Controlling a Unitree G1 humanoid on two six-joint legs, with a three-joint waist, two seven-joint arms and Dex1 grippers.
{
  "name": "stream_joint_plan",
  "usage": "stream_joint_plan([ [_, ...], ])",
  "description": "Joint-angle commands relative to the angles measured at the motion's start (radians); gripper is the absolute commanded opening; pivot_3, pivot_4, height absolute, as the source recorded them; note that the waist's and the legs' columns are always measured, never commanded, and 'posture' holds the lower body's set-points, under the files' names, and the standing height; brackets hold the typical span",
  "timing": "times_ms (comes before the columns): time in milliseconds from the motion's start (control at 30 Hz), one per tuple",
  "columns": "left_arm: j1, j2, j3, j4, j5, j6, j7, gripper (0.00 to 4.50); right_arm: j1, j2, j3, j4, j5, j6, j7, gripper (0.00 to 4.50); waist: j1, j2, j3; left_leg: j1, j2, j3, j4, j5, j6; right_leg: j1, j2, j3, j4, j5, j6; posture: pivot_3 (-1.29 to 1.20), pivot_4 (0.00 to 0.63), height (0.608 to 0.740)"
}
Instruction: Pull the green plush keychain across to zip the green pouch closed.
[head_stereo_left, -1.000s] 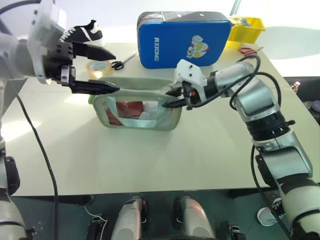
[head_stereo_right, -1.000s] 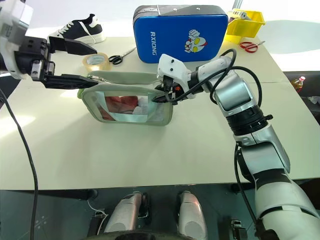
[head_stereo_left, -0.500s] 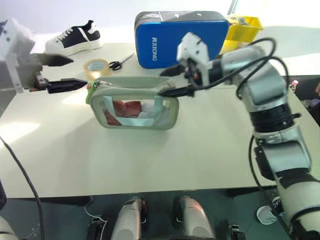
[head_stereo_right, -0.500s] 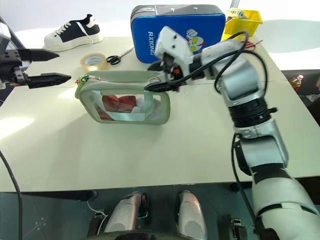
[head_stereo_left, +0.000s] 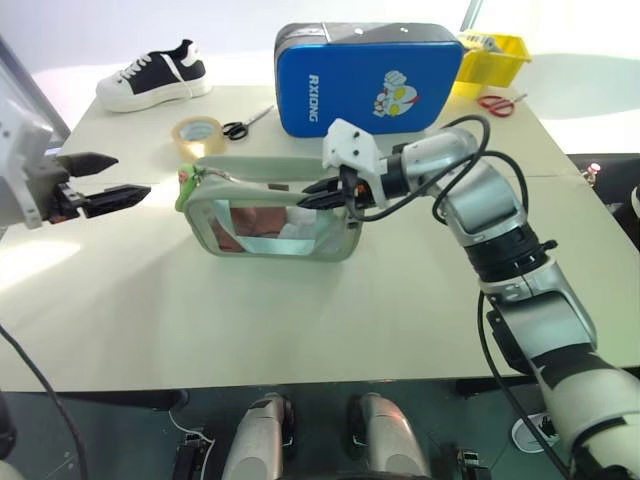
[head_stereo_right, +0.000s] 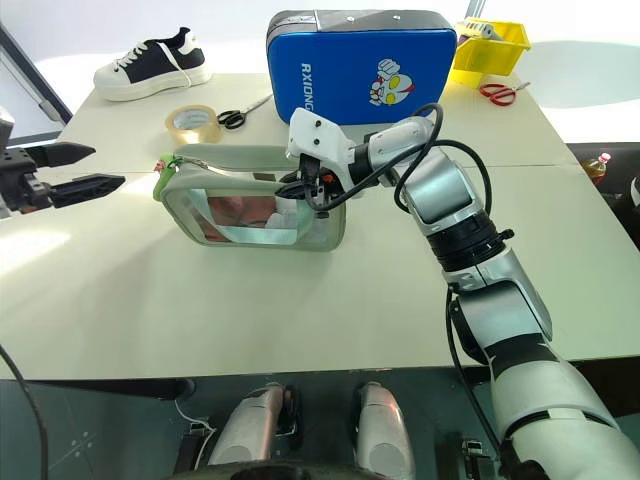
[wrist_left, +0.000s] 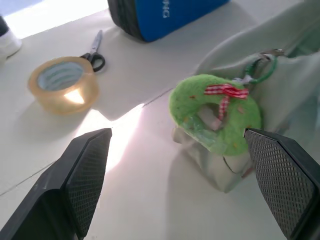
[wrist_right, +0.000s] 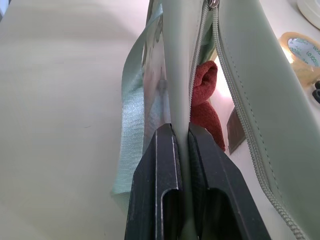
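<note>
Since a second ago your left gripper (head_stereo_left: 112, 176) has swung out from the pouch's top edge and now hangs well to the left of it, jaws spread wide and empty. Your right gripper (wrist_right: 181, 150) has clamped onto the near lip of the green pouch (head_stereo_left: 275, 220) at its right end; the wrist view shows the fabric edge pinched flat between the two fingers.

Your target, the green plush keychain (wrist_left: 216, 120), hangs at the pouch's left end, by the start of the open zipper (wrist_right: 235, 95), facing your left gripper.

Expect the charm to be soft and squashy, light, and apt to slip from a shallow pinch. Take it across the thick of the ring. The pouch is floppy fabric, so it will likely buckle unless your right grip keeps the lip taut while you pull rightward.
</note>
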Motion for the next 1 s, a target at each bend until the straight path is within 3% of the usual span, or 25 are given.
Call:
stream_joint_plan([
  [33, -0.042, -0.045, 0.016, 0.038, 0.009, -0.017, 0.083, 4.5, -0.008, 0.001, -0.012, -0.028, 0.001, -0.003, 0.0, 0.05, -0.001, 0.0, 0.0, 0.0, 0.0, 0.0, 0.0, 0.0, -0.001, 0.0, 0.0, 0.0, 0.0, 0.0, 0.0, 0.0, 0.15, 0.74],
  [267, -0.096, -0.18, -0.04, 0.102, 0.014, -0.039, 0.11, 4.5, 0.0, -0.002, -0.006, -0.056, -0.003, 0.013, -0.002, 0.05, 0.0, 0.0, 0.0, 0.0, 0.0, 0.0, 0.0, 0.002, -0.002, 0.0, 0.0, 0.0, 0.0, 0.0, 0.0, 0.0, 0.15, 0.74],
  [600, -0.103, -0.206, -0.106, 0.079, 0.024, -0.035, 0.057, 4.5, -0.005, 0.003, -0.007, -0.065, -0.005, 0.032, -0.016, 0.05, -0.001, -0.001, 0.0, 0.0, 0.0, 0.0, 0.0, 0.0, 0.0, 0.0, -0.001, 0.0, 0.0, 0.0, 0.0, 0.0, 0.15, 0.74],
  [700, -0.134, -0.235, -0.094, 0.1, 0.018, -0.049, 0.082, 3.64, -0.008, 0.005, -0.006, -0.061, -0.006, 0.032, -0.018, 0.0, 0.0, -0.001, 0.0, 0.0, 0.0, 0.0, 0.0, -0.001, 0.001, 0.0, -0.001, 0.0, 0.0, 0.0, 0.0, 0.0, 0.15, 0.74],
  [933, -0.179, -0.21, -0.074, 0.131, 0.025, -0.057, 0.079, 0.06, -0.011, 0.006, -0.005, -0.046, -0.015, 0.03, -0.031, 0.0, -0.003, -0.001, 0.0, 0.0, 0.0, 0.0, 0.0, 0.0, 0.0, 0.0, -0.001, 0.0, 0.0, 0.0, 0.0, 0.0, 0.15, 0.74],
  [1000, -0.201, -0.187, -0.071, 0.154, 0.037, -0.077, 0.077, 0.06, -0.011, 0.006, -0.006, -0.047, -0.017, 0.032, -0.035, 0.0, -0.002, -0.001, 0.0, 0.0, 0.0, 0.0, 0.0, 0.0, 0.001, 0.0, -0.001, -0.001, 0.0, 0.0, 0.0, 0.0, 0.15, 0.74],
])
